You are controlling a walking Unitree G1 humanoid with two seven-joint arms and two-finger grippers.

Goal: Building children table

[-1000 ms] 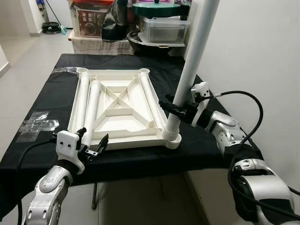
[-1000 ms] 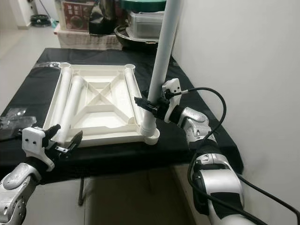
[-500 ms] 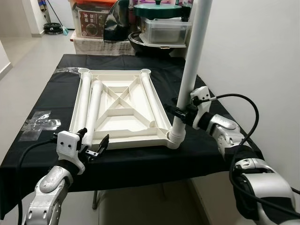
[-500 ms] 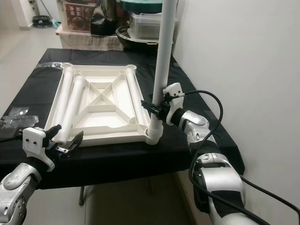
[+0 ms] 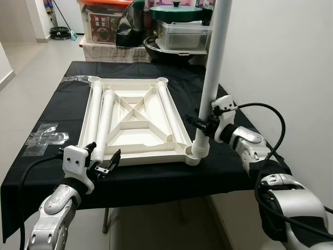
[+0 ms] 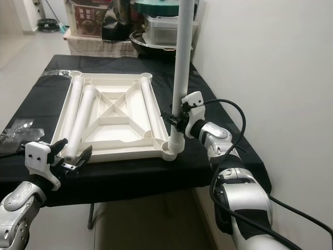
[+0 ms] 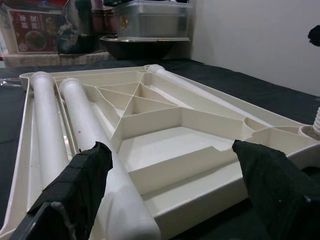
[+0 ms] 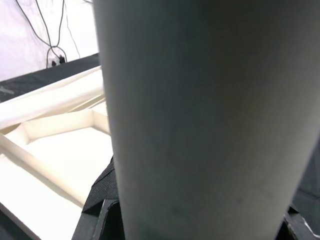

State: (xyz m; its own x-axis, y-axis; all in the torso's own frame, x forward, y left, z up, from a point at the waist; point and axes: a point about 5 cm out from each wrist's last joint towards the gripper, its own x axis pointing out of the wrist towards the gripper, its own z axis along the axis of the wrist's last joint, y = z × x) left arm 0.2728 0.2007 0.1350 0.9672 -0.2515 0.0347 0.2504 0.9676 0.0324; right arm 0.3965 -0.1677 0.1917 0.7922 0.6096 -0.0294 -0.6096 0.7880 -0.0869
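A white children's table top lies upside down on a black-clothed table. Three white leg tubes lie in it: two along its left side and one along its right side. A fourth leg stands nearly upright, its ribbed end at the near right corner socket. My right gripper is shut on this leg low down. My left gripper hangs open at the table's front edge, just before the near left corner, holding nothing.
Behind the table stand a clear lidded container, a black bowl and a printed box. A white wall runs close along the right. Crumpled clear plastic lies on the cloth at the left.
The right gripper has swung the leg from a lean to nearly upright and shifted its lower end to the right side of the near right corner socket. The left gripper has stayed put.
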